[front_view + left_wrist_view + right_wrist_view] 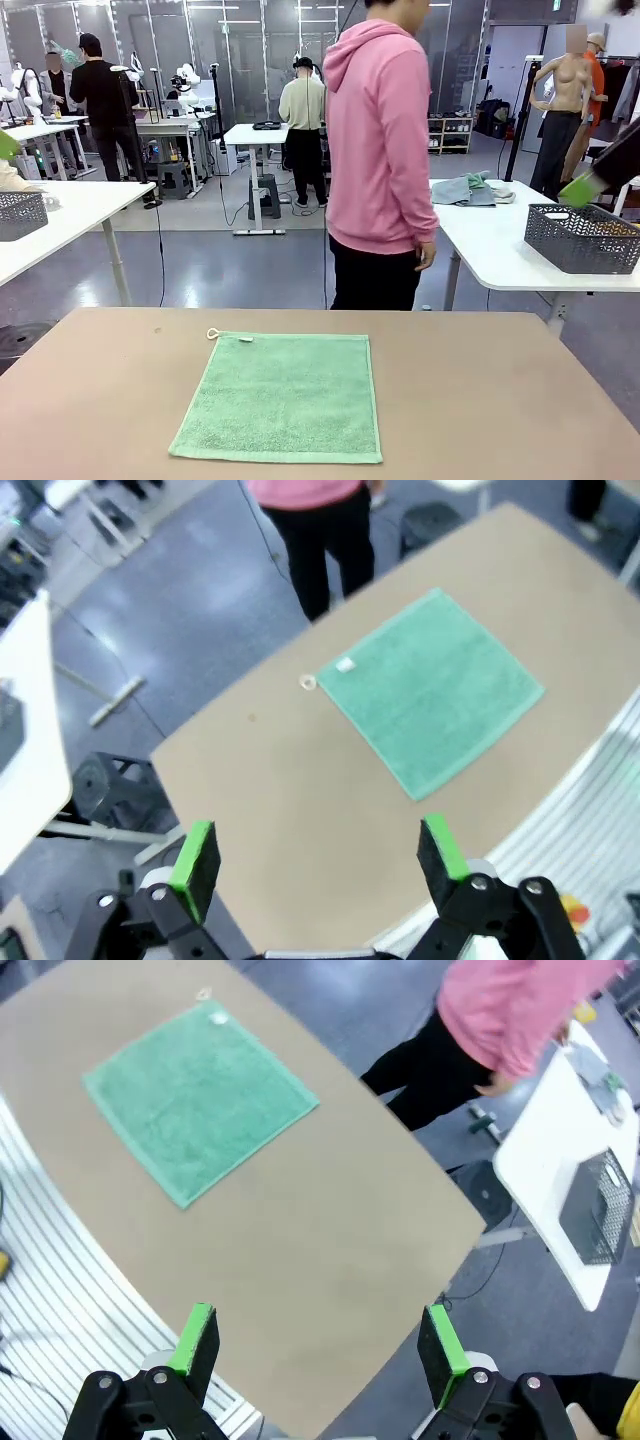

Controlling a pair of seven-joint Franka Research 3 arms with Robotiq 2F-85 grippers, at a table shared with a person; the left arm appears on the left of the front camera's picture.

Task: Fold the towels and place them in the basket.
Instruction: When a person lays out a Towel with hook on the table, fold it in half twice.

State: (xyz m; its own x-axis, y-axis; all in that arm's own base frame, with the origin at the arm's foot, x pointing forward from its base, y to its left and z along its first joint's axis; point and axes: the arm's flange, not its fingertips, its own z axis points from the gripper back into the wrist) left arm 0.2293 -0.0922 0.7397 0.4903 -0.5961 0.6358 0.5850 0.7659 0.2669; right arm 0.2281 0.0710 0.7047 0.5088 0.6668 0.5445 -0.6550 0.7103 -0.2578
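Note:
A mint green towel (280, 397) lies flat and unfolded on the tan table (480, 400), its small loop (213, 333) at the far left corner. My left gripper (318, 858) hangs open high above the table's left end, well away from the towel (430, 690). My right gripper (318, 1345) is open too, high over the table's right end, with the towel (195, 1100) far ahead of it. A dark grey mesh basket (583, 238) stands on a white side table at the right, also seen as the basket (600, 1205) from the right wrist. Nothing is between either pair of fingers.
A person in a pink hoodie (380, 150) stands at the far edge, turned toward the right side table (490, 245). A heap of grey towels (470, 190) lies there. A second mesh basket (20, 213) sits on a white table at the left.

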